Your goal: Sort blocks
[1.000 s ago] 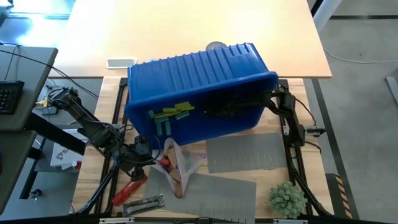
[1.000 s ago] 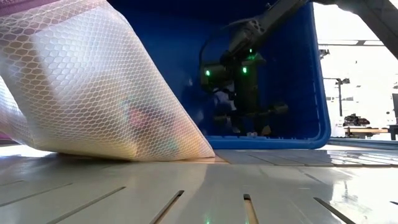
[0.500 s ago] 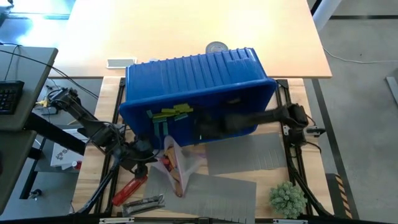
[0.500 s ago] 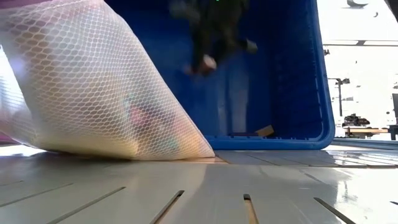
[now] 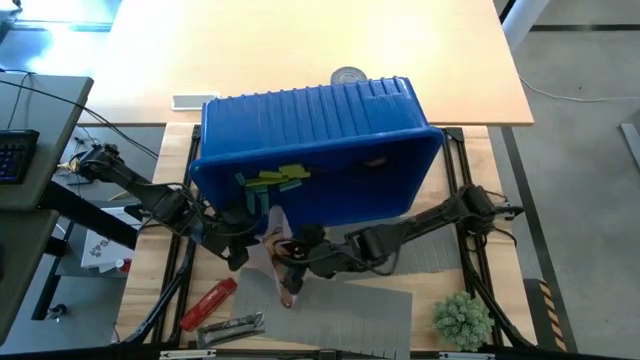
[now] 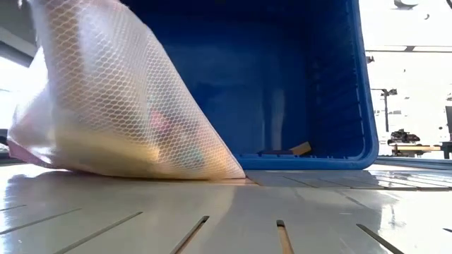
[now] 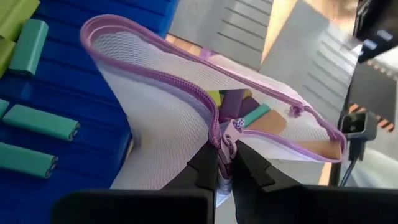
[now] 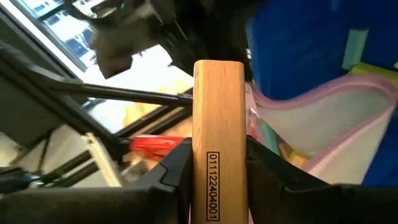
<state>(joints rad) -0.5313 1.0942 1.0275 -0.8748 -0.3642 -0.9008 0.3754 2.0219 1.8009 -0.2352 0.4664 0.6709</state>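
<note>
A large blue ribbed plastic bin [image 5: 320, 140] lies tipped on its side across the back of the wooden table [image 5: 140, 290], its open mouth facing the front. Inside it, lime and teal rectangular blocks [image 5: 270, 185] sit in a loose cluster on the lower wall, and one tan block [image 6: 300, 149] rests at the bin's floor in the low view. Just in front of the bin's mouth stands a white mesh pouch with a purple zipper [image 5: 280, 255], its opening gaping; purple, lime, teal and tan blocks lie inside it.

The left arm reaches in from the table's left side, elbow bent, and the left gripper [image 7: 225, 163] is clenched on the pouch's zipper edge, holding it up. The right arm stretches, raised, from the right side across the flat grey slotted mats [image 5: 390, 245], and the right gripper [image 8: 217, 168] grasps a tan wooden block [image 8: 218, 137] upright beside the pouch's opening. That block bears printed digits reading 011122404001.
</note>
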